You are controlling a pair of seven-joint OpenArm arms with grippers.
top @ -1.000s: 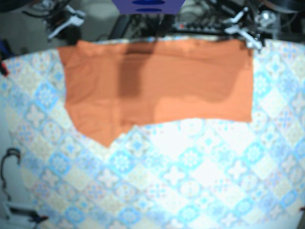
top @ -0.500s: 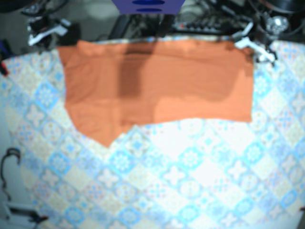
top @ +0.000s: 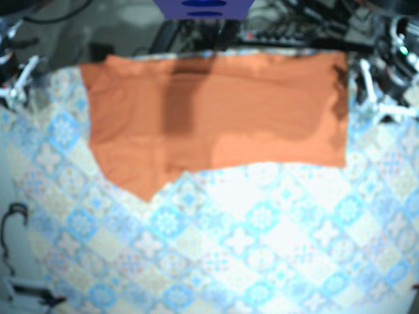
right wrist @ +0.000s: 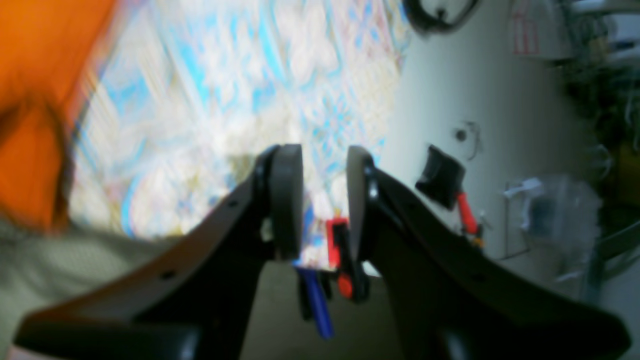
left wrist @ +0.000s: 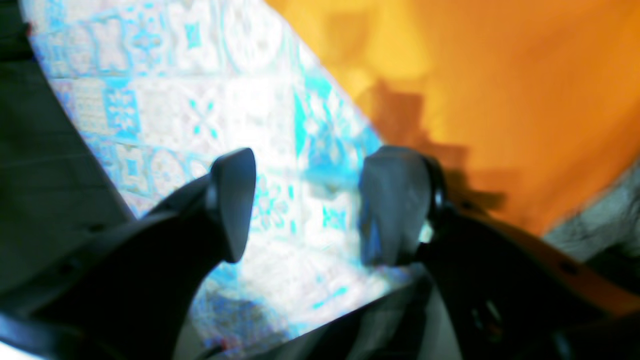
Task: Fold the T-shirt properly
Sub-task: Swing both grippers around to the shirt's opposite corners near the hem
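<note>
- Spanning the far edge of the table, the orange T-shirt (top: 216, 111) is seen flat on the patterned tablecloth (top: 262, 248) in the base view, one corner drawn to a point toward the near left.
- Also in the base view, the left gripper (top: 383, 104) is pictured just off the shirt's right edge and the right gripper (top: 18, 82) apart from its left edge. Both are too blurred there for their opening to be read.
- In the left wrist view, the left gripper (left wrist: 312, 205) is shown part open, with nothing held between its fingers (left wrist: 232, 200). Blue-and-white tablecloth (left wrist: 165, 100) is seen through the gap, and the T-shirt (left wrist: 500, 100) fills the upper right, untouched.
- In the right wrist view, the right gripper (right wrist: 322, 200) is shown parted only narrowly, its pads (right wrist: 287, 200) set close with nothing clamped between them. The T-shirt (right wrist: 30, 100) is glimpsed at the left edge, well clear of the fingers, with tablecloth (right wrist: 225, 100) beyond. A black-and-red tool (right wrist: 445, 180) is seen on the pale surface at right.
</note>
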